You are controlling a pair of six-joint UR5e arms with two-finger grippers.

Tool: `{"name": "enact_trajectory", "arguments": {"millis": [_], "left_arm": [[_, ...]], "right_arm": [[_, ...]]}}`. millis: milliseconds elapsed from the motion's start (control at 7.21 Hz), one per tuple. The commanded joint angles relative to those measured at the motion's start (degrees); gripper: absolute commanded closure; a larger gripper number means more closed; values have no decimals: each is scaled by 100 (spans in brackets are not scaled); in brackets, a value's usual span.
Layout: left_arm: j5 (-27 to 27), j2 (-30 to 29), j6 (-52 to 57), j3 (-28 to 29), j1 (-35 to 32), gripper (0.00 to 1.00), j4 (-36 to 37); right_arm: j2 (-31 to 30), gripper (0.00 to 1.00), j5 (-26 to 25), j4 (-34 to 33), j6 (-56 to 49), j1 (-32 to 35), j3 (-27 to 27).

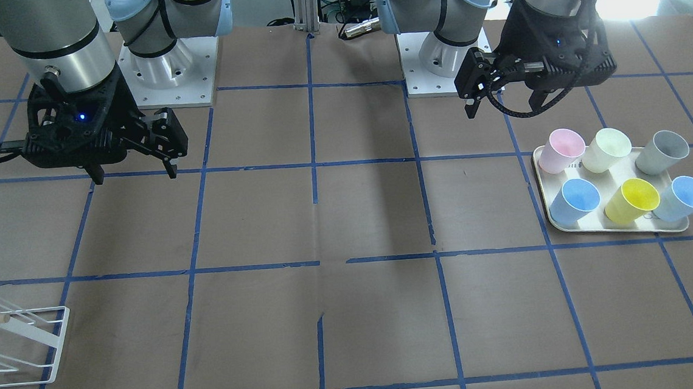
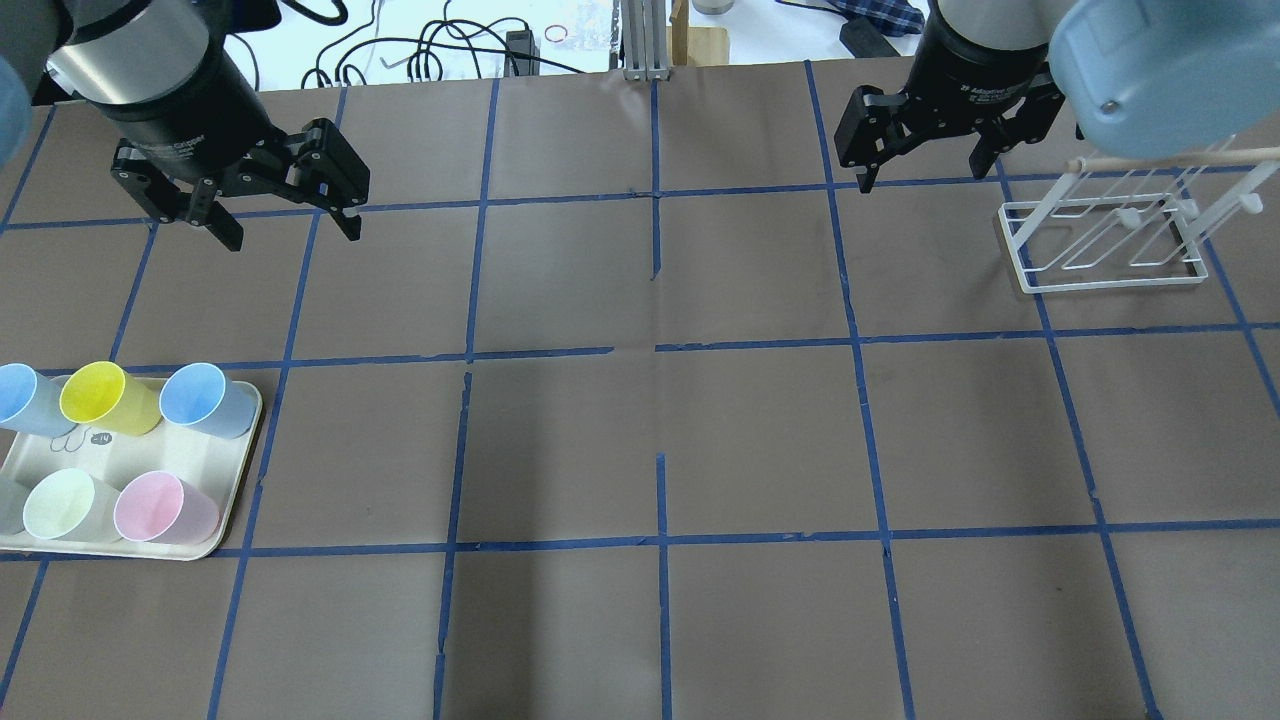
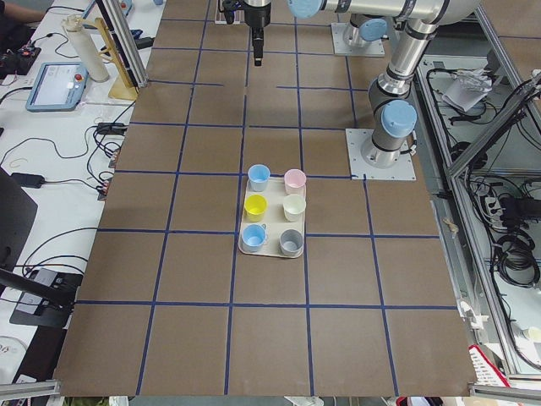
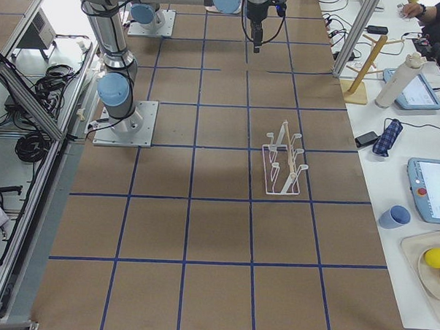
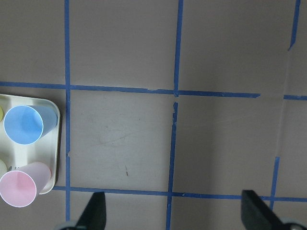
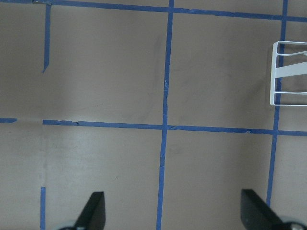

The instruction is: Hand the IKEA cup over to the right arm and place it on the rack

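Note:
The IKEA cup, pale sky-blue, stands on the cream tray at the corner away from the table's middle. It also shows in the overhead view and the exterior left view. My left gripper is open and empty, high above the table beyond the tray; it shows in the overhead view too. My right gripper is open and empty, also seen from overhead, beside the white wire rack. The rack stands empty.
The tray also holds a deeper blue cup, a yellow cup, a pink cup, a pale green cup and a grey cup. The left wrist view shows the deeper blue cup and pink cup.

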Motion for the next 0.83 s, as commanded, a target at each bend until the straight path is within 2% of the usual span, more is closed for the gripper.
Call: {"name": "enact_trajectory", "arguments": {"millis": [0,555,693], "left_arm": [[4,1,6,-13,-2,0,1],[-58,44,138,-30,86,0,-51],[-57,88,347,-100,312,0,9]], "right_arm": [[6,0,0,0,0,-4,0],[6,0,18,-26,0,-4,0],[-3,0,18,-26,-9,-4,0]]}}
